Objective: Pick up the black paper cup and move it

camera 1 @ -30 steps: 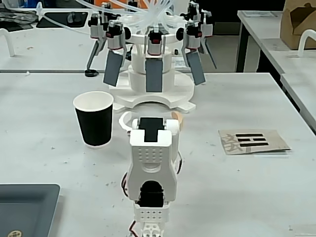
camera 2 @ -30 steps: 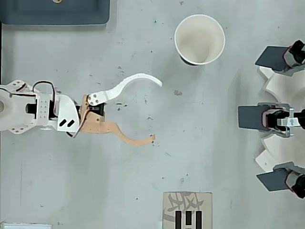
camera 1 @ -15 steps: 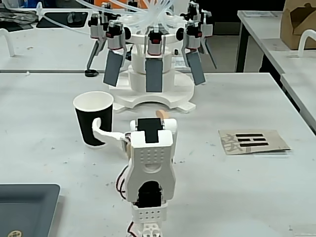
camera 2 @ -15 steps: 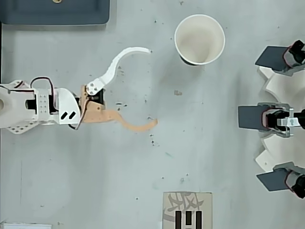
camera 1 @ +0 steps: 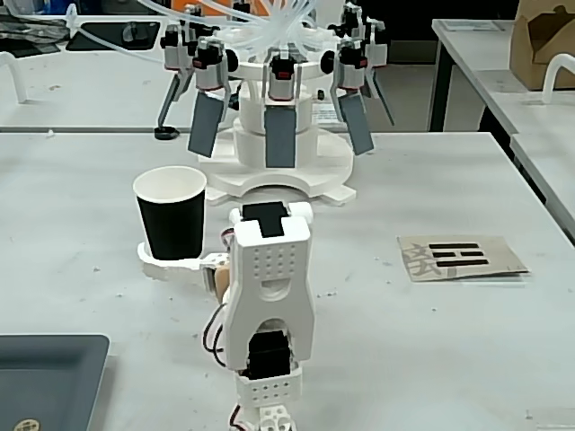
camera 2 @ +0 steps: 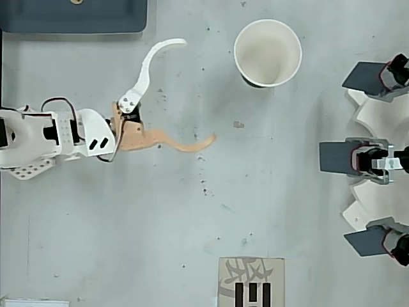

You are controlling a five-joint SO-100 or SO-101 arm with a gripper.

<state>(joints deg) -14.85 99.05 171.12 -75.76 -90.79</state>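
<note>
One cup (camera 2: pixel 267 52), black outside, white within and at the rim, upright on the grey surface (camera 2: pixel 192 243); in the overhead view it sits near the top, right of centre, and in the fixed view (camera 1: pixel 171 215) it stands left of the arm, in front of the white machine. One arm (camera 1: pixel 268 296), white printed shell with black motors, entering the overhead view from the left edge (camera 2: pixel 51 134). One hand (camera 2: pixel 198 89), fingers spread wide apart and holding nothing: a white curved finger (camera 2: pixel 150 61) reaching toward the top of the overhead view, an orange curved finger (camera 2: pixel 179 146) lying toward the right. The cup stands clear of both fingers, beyond the white tip to the right in the overhead view; in the fixed view the white finger's tip appears at the cup's foot, contact not discernible. One white machine (camera 1: pixel 278 171) on a round base at the far side, carrying several dark grey paddles on motor heads, with clear tubing above; in the overhead view its paddles (camera 2: pixel 342 157) line the right edge. One card (camera 1: pixel 460 258) with black bars and a printed character, flat on the surface right of the arm in the fixed view, at the bottom edge overhead (camera 2: pixel 251 289). One dark blue-grey tray (camera 1: pixel 45 377) at the lower left corner of the fixed view, top left overhead (camera 2: pixel 77 19).
</note>
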